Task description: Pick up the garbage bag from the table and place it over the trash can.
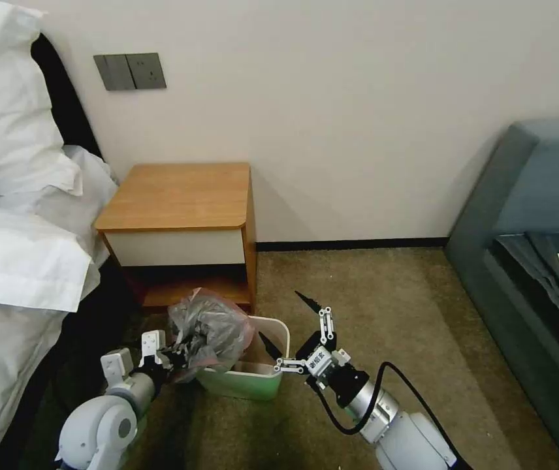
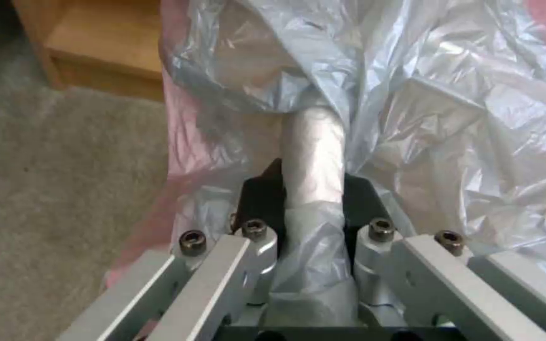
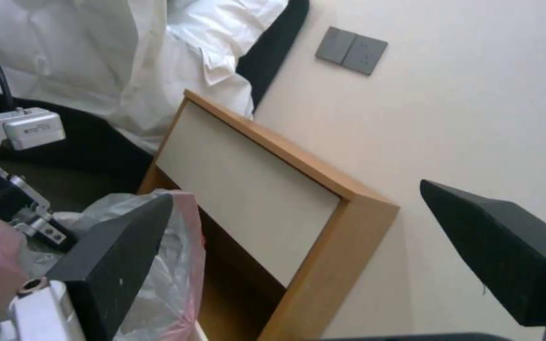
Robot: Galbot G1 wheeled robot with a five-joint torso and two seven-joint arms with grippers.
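The left gripper (image 1: 174,356) pinches the garbage bag (image 1: 211,329) bunched over the trash can's (image 1: 253,378) near-left corner, the mouth probably still collapsed — the right gripper (image 1: 289,326), spread wide and empty, should catch the free rim and draw it across.

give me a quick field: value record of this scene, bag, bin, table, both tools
garbage bag: bunched, held up over the left part of the trash can, not yet spread over the rim
trash can: on carpet in front of the table, upright
table: top bare
left tool: shut on the garbage bag, a twisted fold pinched between its fingers
right tool: open, at the can's right edge, holding nothing
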